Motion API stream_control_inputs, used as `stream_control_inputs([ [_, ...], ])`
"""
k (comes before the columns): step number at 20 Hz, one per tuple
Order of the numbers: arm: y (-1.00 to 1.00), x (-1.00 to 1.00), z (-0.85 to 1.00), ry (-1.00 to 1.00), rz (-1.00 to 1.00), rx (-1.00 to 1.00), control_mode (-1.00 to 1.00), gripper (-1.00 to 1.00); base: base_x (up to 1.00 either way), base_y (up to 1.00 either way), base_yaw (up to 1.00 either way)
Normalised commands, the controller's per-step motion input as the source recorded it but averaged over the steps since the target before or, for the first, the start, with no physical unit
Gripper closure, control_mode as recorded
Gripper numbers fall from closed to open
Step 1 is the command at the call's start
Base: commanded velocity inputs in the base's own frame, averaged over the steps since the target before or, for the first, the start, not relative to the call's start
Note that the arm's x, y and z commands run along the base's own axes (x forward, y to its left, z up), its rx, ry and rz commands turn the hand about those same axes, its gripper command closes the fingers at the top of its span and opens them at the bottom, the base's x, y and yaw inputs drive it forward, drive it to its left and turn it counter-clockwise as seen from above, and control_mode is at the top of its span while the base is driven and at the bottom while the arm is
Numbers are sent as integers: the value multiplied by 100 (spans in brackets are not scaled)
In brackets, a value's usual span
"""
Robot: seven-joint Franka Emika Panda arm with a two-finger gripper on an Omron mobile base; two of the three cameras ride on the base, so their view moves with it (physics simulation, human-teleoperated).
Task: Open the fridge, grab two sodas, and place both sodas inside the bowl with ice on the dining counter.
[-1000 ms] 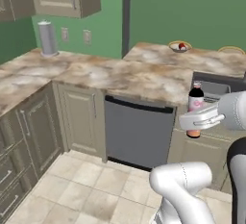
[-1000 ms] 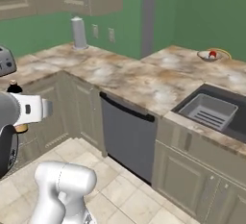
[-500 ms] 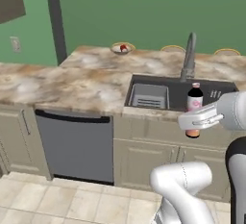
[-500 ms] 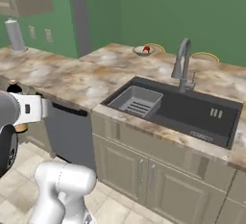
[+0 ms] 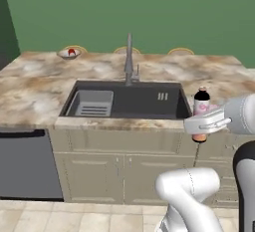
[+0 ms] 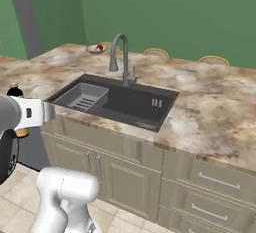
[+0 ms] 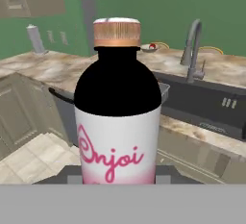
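A slim dark soda bottle (image 5: 201, 107) with a copper-coloured cap stands upright in my gripper (image 5: 201, 124), which is shut on its lower body, in front of the dining counter (image 5: 35, 84) to the right of the sink. The bottle's cap (image 6: 15, 90) pokes up behind my white hand in the right base view. Close up in the hand view, the bottle (image 7: 117, 122) has a pink-lettered white label. A small shallow bowl (image 5: 69, 53) with pale contents and something red in it sits at the counter's far left corner; it is also the bowl (image 6: 97, 48) behind the faucet. The fridge is out of view.
A dark inset sink (image 5: 124, 99) with a grey rack on its left and a grey faucet (image 5: 129, 59) lies in the counter's middle. Beige cabinet doors (image 5: 119, 169) stand below, a grey dishwasher front (image 5: 25, 164) at left. Yellow rims (image 5: 181, 52) line the far edge.
The whole scene has slid across both base views, from the dishwasher corner to the sink, so the base has moved. The bottle stays in my gripper in the same place.
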Motion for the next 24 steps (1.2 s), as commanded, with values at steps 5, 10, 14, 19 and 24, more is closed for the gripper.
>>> stream_control_inputs([
  [5,0,0,0,0,0,0,100,100,1,-100,-28],
  [10,0,0,0,0,0,0,100,100,28,-100,-23],
  [14,0,0,0,0,0,0,100,100,53,-100,-18],
  [19,0,0,0,0,0,0,100,100,68,-100,-12],
  [24,0,0,0,0,0,0,100,100,56,-100,-10],
])
